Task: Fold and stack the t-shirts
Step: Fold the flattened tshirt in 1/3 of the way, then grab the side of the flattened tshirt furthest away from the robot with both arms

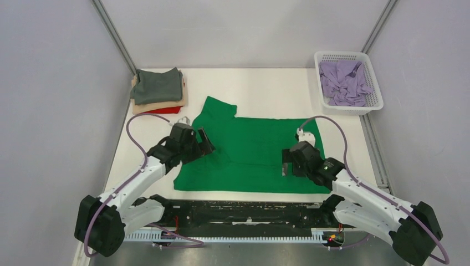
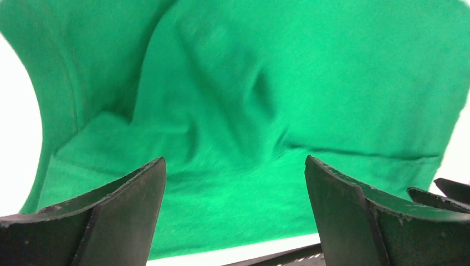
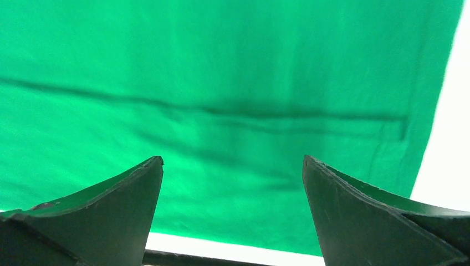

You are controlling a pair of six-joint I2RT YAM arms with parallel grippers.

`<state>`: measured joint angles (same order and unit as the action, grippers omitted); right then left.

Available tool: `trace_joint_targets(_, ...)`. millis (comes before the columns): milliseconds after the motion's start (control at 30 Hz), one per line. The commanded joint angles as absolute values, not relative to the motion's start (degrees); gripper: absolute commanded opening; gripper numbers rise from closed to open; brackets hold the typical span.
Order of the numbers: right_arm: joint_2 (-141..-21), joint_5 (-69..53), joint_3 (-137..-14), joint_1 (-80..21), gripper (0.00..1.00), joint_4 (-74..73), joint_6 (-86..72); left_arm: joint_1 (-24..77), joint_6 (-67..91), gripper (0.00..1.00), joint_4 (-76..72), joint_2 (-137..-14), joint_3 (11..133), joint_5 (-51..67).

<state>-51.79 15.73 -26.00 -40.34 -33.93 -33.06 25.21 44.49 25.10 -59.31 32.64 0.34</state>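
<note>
A bright green t-shirt lies spread on the white table, partly folded, with one sleeve sticking out at the far left. It fills the left wrist view and the right wrist view. My left gripper hangs open over the shirt's left part, holding nothing. My right gripper hangs open over the shirt's right part, near its front edge, holding nothing. A folded stack sits at the far left: dark grey shirt on a tan one on a red one. A lavender shirt lies crumpled in the basket.
The white mesh basket stands at the far right corner. Grey walls enclose the table on three sides. A black rail runs along the near edge between the arm bases. Bare white table shows behind the green shirt.
</note>
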Motion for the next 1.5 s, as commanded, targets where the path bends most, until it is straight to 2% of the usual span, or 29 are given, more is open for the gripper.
trace_joint_targets(0, -50.4, 28.7, -37.2, -40.5, 0.98, -29.3, -33.6, 25.3, 40.8, 1.0, 21.2, -59.4, 43.5, -4.7)
trace_joint_targets(133, -49.6, 36.1, -37.9, -40.5, 0.98, -20.1, -33.7, 25.2, 36.4, 1.0, 21.4, -66.9, 53.3, -9.6)
trace_joint_targets(267, -52.2, 40.2, -38.8, -38.4, 0.98, -14.1, -29.9, 24.7, 32.3, 1.0, 24.2, -79.9, 66.0, -14.5)
trace_joint_targets(300, -56.0, 39.1, -41.2, -34.8, 0.98, -13.8, -28.2, 24.1, 30.5, 1.0, 26.9, -88.7, 73.9, -16.1)
trace_joint_targets(500, -65.5, 29.8, -43.3, -25.4, 0.98, -9.0, -25.8, 21.3, 24.8, 1.0, 30.4, -107.0, 91.8, -17.7)
trace_joint_targets(700, -73.5, 24.5, -45.3, -21.9, 0.98, -7.4, -23.9, 19.1, 22.1, 0.99, 35.2, -123.9, 110.3, -16.8)
trace_joint_targets(800, -75.9, 23.9, -46.1, -21.0, 0.98, -7.5, -23.2, 17.1, 22.3, 0.93, 35.4, -130.1, 115.7, -14.8)
trace_joint_targets(967, -78.0, 23.3, -46.4, -19.9, 0.98, -7.5, -22.5, 14.2, 22.8, 0.71, 37.5, -137.3, 123.2, -7.4)
trace_joint_targets(1300, -80.2, 22.0, -46.3, -18.2, 0.98, -7.5, -22.8, 13.9, 21.1, 0.62, 36.5, -141.0, 123.4, -5.4)
trace_joint_targets(1467, -81.8, 22.6, -47.9, -17.3, 0.98, -7.6, -22.8, 14.1, 21.4, 0.49, 36.4, -141.6, 123.2, -1.8)
